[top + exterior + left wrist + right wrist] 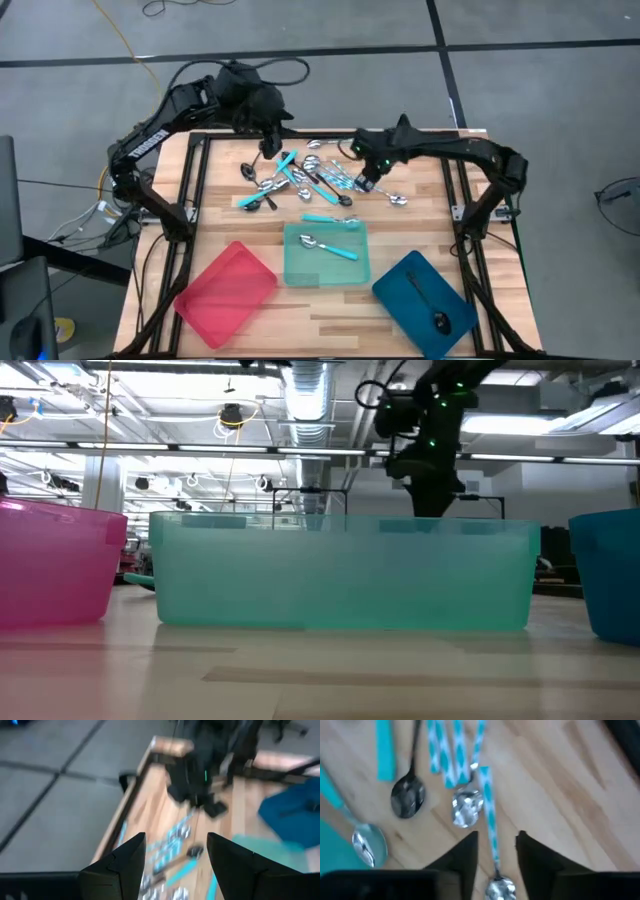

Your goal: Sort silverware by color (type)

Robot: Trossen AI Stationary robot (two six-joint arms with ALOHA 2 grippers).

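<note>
The silverware (pixel 300 175) lies in a loose pile on the far middle of the table: shiny silver, turquoise-handled and dark spoons. My right gripper (pixel 367 184) is low over the pile's right side. In its wrist view it (pixel 495 852) is open, and a spoon's patterned turquoise handle (pixel 490 820) runs between the fingers without touching them. My left gripper (pixel 268 150) hangs open (pixel 176 852) above the pile's far left part. One turquoise-handled spoon (pixel 328 247) lies in the teal tray and a dark spoon (pixel 432 310) in the blue tray.
Three trays stand along the near side: red tray (pixel 205 300) at left, teal tray (pixel 295 270) in the middle, blue tray (pixel 400 285) at right. A turquoise spoon (pixel 330 218) lies just beyond the teal tray, and a silver spoon (pixel 398 198) right of the pile. Black frame rails (pixel 190 190) border the table.
</note>
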